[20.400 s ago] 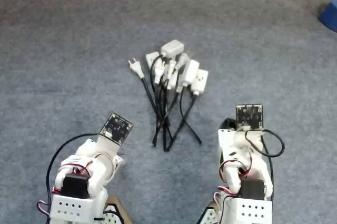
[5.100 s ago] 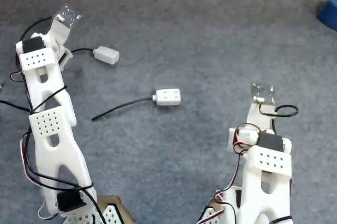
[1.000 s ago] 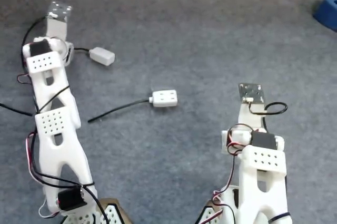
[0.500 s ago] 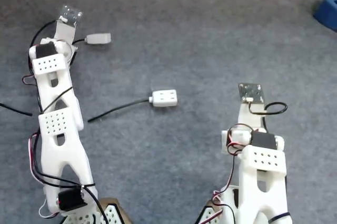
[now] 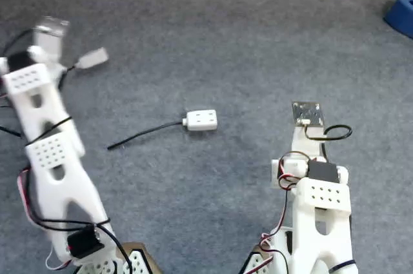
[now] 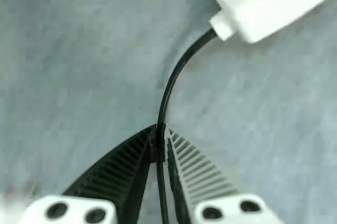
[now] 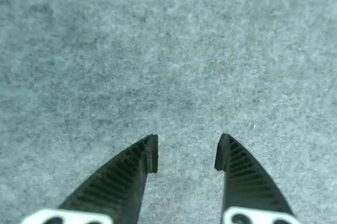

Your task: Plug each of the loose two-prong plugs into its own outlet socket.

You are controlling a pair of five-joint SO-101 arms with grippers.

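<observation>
L gripper (image 6: 158,132) pinched shut on the black cord (image 6: 169,84), w/ its white block (image 6: 268,2) sticking out just past the tips, near the carpet's far-left corner; R gripper (image 7: 184,153) open, holding nothing, over bare carpet (image 7: 158,50); outlet block (image 5: 201,119) lies mid-carpet, long axis left-right, its lead (image 5: 145,133) trailing toward the near-left; R gripper looks the nearer, so prob. its pick.

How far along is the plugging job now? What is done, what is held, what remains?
Done: nothing looks plugged in yet. The outlet socket in the middle lies alone, with nothing in it.
In hand: the left gripper is shut on the black cord of a white block at the far left. The right gripper is open over bare carpet.
Left: all the plugging.
</observation>
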